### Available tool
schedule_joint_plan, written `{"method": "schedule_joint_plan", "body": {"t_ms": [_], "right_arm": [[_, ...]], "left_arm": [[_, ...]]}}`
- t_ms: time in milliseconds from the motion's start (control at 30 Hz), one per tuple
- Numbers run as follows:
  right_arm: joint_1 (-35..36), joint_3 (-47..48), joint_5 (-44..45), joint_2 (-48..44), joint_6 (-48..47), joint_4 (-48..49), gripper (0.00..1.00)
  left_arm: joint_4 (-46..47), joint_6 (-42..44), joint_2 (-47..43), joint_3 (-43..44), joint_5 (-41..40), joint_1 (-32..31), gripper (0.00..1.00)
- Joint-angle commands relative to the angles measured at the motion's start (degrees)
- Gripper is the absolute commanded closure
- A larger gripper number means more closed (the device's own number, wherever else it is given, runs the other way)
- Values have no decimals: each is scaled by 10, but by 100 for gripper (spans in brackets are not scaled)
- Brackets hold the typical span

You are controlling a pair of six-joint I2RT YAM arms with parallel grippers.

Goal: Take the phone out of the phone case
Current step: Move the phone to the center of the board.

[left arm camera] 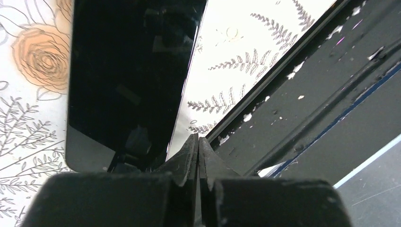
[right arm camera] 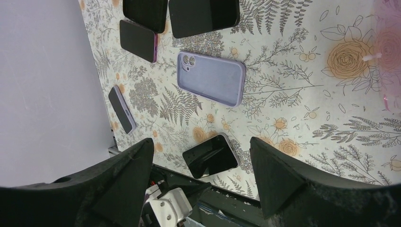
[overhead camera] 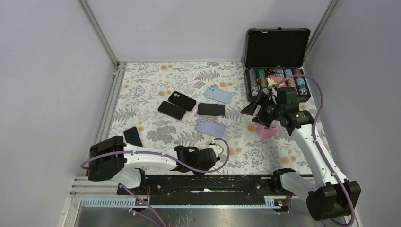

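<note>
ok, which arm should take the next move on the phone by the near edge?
Left, probably. The left pincer sits low beside that phone, though shut on nothing, so it must reopen. The right pincer is open but hangs high over the mat.

five phones (overhead camera: 211, 109) and empty phone cases cluster at the centre of the table (overhead camera: 142, 90); an open case (overhead camera: 276, 52) stands upper right, a small container (overhead camera: 267, 130) below it, another phone (overhead camera: 133, 136) lower left.

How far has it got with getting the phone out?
Nothing clearly done yet. The left gripper is shut on nothing beside a black phone near the edge of the table; the right gripper hangs open above. The actual removal is all ahead.
</note>
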Motion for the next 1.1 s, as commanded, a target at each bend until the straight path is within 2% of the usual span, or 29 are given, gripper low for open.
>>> {"method": "schedule_joint_plan", "body": {"t_ms": [0,267,433,767,967,1067], "right_arm": [[-3,-2,-8,-4,4,16,19],[-3,-7,-10,-8,6,16,20],[-3,-12,-10,-15,9,16,20],[-3,-18,-11,-22,14,16,20],[-3,-23,-12,-20,13,17,20],[-3,-21,-18,-16,9,16,20]], "left_arm": [[18,-9,-2,-13,23,1,100],[-10,-22,23,-9,-38,26,100],[-5,-23,41,6,-47,70,100],[-19,-35,125,80,-88,126,100],[-12,-38,129,93,-83,149,100],[-14,-9,95,92,-35,162,100]]}}
